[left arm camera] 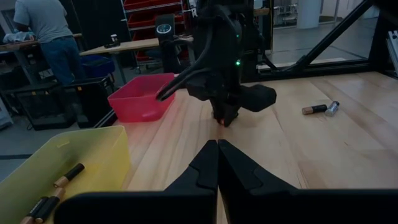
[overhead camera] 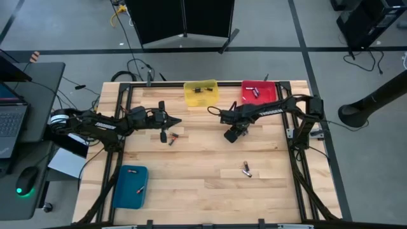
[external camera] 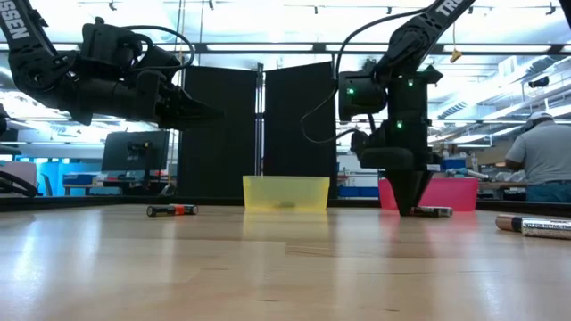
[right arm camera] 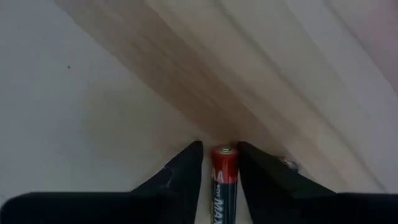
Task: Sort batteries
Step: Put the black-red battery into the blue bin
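A red-and-black battery [right arm camera: 224, 183] lies on the wooden table [overhead camera: 203, 184], just in front of the red bin [overhead camera: 259, 91]. My right gripper [right arm camera: 221, 155] points straight down over it, open, one finger on each side of the battery, with a thin gap still showing on one side. In the low view the battery's end [external camera: 434, 211] sticks out beside the fingertips [external camera: 412, 207]. My left gripper [overhead camera: 179, 121] hangs level above the table at mid left, shut and empty. Two batteries [overhead camera: 168, 136] lie on the table below it.
A yellow bin [overhead camera: 200, 93] with batteries stands at the far edge beside the red bin. A blue bin [overhead camera: 130, 186] holding two batteries sits at the near left. Two more batteries [overhead camera: 246, 170] lie at the near right. A person [external camera: 544, 160] stands beyond the table.
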